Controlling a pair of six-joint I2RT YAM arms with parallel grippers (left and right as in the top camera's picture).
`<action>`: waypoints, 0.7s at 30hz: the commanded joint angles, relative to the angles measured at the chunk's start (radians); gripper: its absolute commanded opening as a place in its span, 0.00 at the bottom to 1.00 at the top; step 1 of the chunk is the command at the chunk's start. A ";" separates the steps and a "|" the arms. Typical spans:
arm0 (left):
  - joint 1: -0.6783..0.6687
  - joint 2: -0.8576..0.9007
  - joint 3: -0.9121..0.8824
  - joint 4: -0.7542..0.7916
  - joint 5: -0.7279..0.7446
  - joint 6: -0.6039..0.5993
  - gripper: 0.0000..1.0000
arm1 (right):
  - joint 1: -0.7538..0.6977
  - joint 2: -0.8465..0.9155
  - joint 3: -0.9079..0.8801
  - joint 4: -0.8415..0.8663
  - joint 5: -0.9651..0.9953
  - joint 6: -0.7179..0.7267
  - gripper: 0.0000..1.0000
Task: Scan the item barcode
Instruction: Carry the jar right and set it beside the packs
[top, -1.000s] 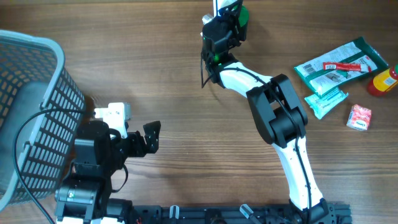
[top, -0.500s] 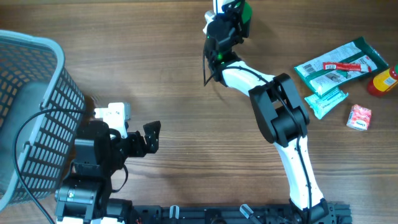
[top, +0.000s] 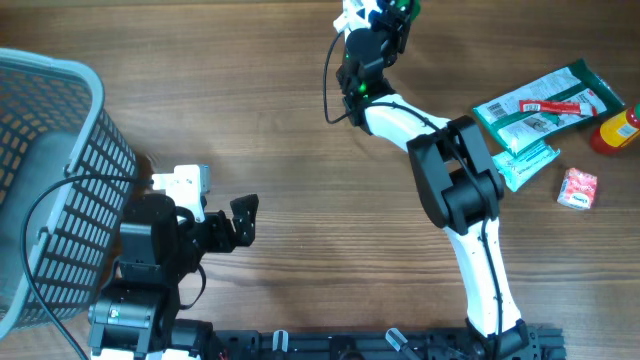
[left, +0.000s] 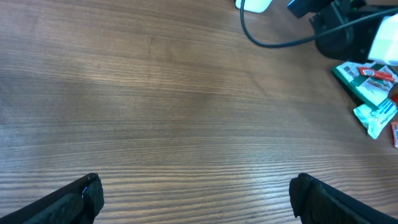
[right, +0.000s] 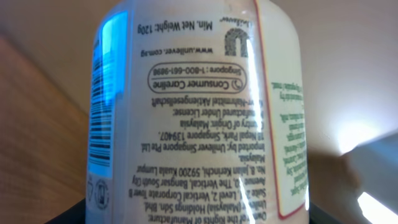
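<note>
Grey mesh basket (top: 60, 120) at the left edge of the wooden surface (top: 280, 120). Left gripper (top: 246, 220) near the front-left, jaws wide, nothing between them.

Right arm reaches to the far edge, centre. The right gripper (top: 388, 18) holds a white jar (right: 186, 112) with a green lid (top: 403, 10). In the wrist view, the label print is upside down and the barcode (right: 101, 118) runs along the jar's left side under blue glare.

Right edge: green packet (top: 545, 100), teal packet (top: 525, 163), small red packet (top: 578, 188), red bottle (top: 618, 130).
</note>
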 joint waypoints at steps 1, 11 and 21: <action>0.003 -0.002 -0.001 0.003 -0.006 0.009 1.00 | -0.050 -0.213 0.028 -0.053 0.074 0.288 0.04; 0.003 -0.002 -0.001 0.003 -0.006 0.009 1.00 | -0.361 -0.712 0.028 -1.629 -0.852 1.538 0.04; 0.003 -0.002 -0.001 0.003 -0.006 0.009 1.00 | -0.846 -0.707 -0.002 -1.948 -1.258 1.645 0.04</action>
